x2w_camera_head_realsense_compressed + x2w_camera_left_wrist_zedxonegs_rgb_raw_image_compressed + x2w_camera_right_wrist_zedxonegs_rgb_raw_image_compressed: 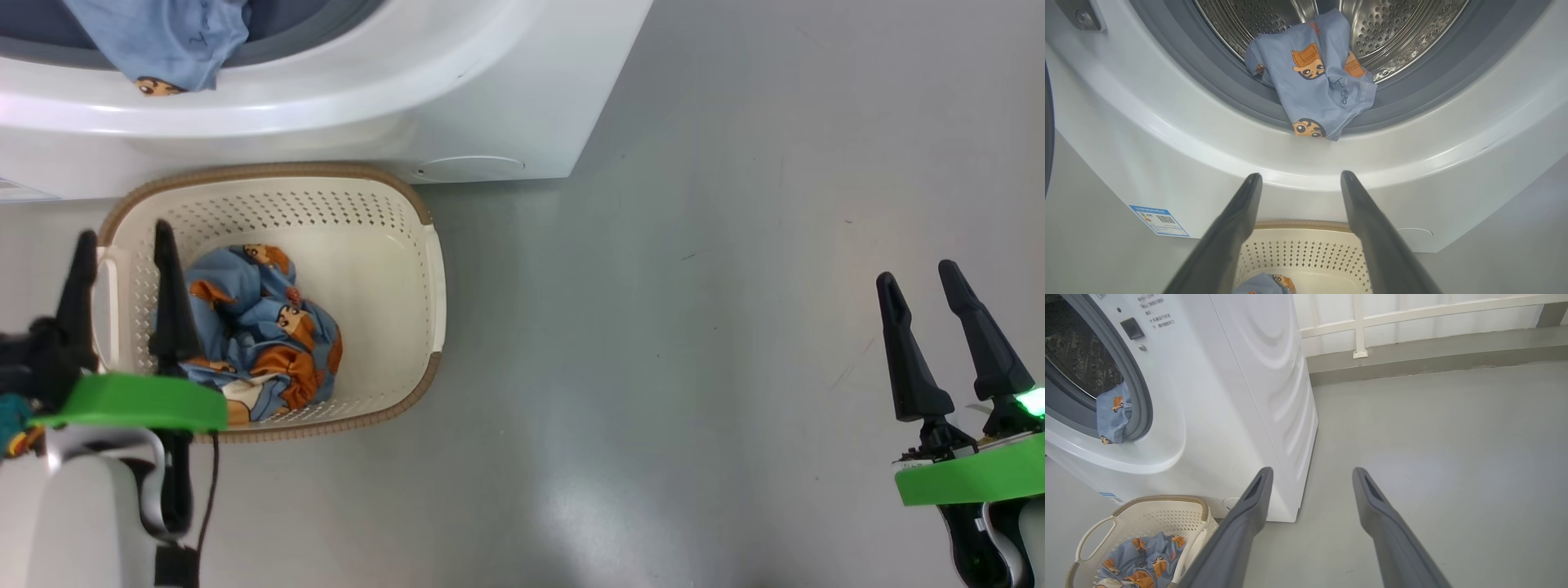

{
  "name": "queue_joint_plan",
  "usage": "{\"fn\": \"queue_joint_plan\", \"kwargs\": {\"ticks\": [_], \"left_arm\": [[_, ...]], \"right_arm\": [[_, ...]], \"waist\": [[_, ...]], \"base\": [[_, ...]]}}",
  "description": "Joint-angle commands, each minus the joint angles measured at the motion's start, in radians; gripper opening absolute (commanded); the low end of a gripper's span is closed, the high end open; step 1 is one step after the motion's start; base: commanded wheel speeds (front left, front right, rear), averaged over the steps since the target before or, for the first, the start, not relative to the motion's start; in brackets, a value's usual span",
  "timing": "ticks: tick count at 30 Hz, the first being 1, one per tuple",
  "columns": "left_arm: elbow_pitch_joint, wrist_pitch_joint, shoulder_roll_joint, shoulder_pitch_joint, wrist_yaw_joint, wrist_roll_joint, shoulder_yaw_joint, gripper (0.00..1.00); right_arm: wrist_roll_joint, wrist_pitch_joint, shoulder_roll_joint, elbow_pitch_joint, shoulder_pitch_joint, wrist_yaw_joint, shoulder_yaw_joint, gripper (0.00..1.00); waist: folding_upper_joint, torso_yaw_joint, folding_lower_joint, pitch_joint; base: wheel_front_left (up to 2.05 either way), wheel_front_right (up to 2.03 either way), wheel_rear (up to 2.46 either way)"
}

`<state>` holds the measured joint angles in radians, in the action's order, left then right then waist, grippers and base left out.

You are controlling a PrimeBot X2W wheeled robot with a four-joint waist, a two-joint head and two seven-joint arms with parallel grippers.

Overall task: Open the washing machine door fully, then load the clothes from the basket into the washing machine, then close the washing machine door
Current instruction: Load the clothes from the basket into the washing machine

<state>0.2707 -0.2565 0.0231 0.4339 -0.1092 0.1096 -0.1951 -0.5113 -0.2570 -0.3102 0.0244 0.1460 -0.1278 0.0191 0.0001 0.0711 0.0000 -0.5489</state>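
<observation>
So the washing machine (506, 106) sits at the far side with its mouth uncovered, and one bear-print piece (1314, 90) is half in. It lies on the steel drum (1392, 24) and flops out over the grey gasket (1208, 73), with its tip hanging down onto the white front ring.

The basket (367, 269) is on the floor (694, 327) just in front of the machine, pretty much under the opening. The rest of the clothes (261, 327) are a crumpled bundle in the basket's left, near part.

The left gripper (122, 231) hangs over the basket's left end, fingers spread apart with nothing between them. One finger is over the white handle (106, 306), the other over the edge of the bundle. From its own wrist camera the fingers point at the machine's white front, just below that dangling piece.

The right gripper (917, 275) is way off to the right over plain floor, well apart from the basket, also spread and empty.

There's a little blue label sticker (1159, 220) low on the machine's front, left of the basket. A white railing (1412, 318) runs along the far wall.
</observation>
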Motion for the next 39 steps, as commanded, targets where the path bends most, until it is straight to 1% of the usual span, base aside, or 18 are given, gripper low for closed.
{"fn": "queue_joint_plan", "kwargs": {"ticks": [1, 10, 14, 18, 21, 22, 23, 24, 30, 39], "left_arm": [[-0.039, -0.005, 0.028, -0.042, 0.012, 0.017, -0.014, 1.00], [-0.076, -0.005, 0.027, -0.072, 0.035, 0.034, 0.018, 1.00], [-0.066, -0.005, 0.027, -0.048, 0.034, 0.026, 0.029, 1.00], [-0.027, -0.005, 0.028, 0.004, 0.027, 0.020, 0.039, 1.00], [0.018, -0.005, 0.035, 0.060, 0.021, 0.013, 0.049, 1.00], [0.058, -0.005, 0.041, 0.101, 0.017, 0.009, 0.057, 1.00], [0.058, -0.005, 0.041, 0.101, 0.017, 0.009, 0.057, 1.00], [0.099, -0.005, 0.045, 0.145, 0.015, 0.008, 0.064, 1.00], [0.256, -0.001, 0.063, 0.277, 0.010, 0.010, 0.082, 1.00], [0.469, 0.015, 0.092, 0.463, 0.016, 0.004, 0.104, 1.00]], "right_arm": [[0.004, -0.005, -0.018, 0.021, -0.029, -0.003, 0.014, 1.00], [0.003, -0.005, -0.023, 0.022, -0.028, -0.003, 0.012, 1.00], [0.003, -0.005, -0.025, 0.024, -0.023, -0.003, 0.012, 1.00], [0.003, -0.005, -0.025, 0.023, -0.018, -0.003, 0.012, 1.00], [0.004, -0.005, -0.024, 0.024, -0.015, -0.003, 0.012, 1.00], [0.004, -0.005, -0.023, 0.024, -0.012, -0.003, 0.013, 1.00], [0.004, -0.005, -0.023, 0.024, -0.012, -0.003, 0.013, 1.00], [0.004, -0.005, -0.022, 0.023, -0.008, -0.003, 0.015, 1.00], [0.004, -0.005, -0.020, 0.024, 0.005, -0.003, 0.021, 1.00], [0.003, -0.005, -0.020, 0.025, 0.017, -0.003, 0.023, 1.00]], "waist": [[-0.0001, -0.001, 0.0000, 0.001], [-0.0001, -0.009, 0.0000, 0.001], [-0.0001, -0.011, 0.0000, -0.004], [-0.0001, -0.012, 0.0000, -0.010], [-0.0001, -0.013, 0.0000, -0.014], [-0.0001, -0.013, 0.0000, -0.016], [-0.0001, -0.013, 0.0000, -0.016], [-0.0001, -0.012, 0.0000, -0.019], [-0.0001, -0.005, 0.0000, -0.028], [-0.0001, 0.004, 0.0000, -0.041]], "base": [[0.00, 0.00, 0.00], [0.00, 0.00, 0.00], [0.00, 0.00, 0.00], [0.00, 0.00, 0.00], [0.00, 0.00, 0.00], [0.00, 0.00, 0.00], [0.00, 0.00, 0.00], [0.00, 0.00, 0.00], [0.00, 0.00, 0.00], [0.00, 0.00, 0.00]]}}
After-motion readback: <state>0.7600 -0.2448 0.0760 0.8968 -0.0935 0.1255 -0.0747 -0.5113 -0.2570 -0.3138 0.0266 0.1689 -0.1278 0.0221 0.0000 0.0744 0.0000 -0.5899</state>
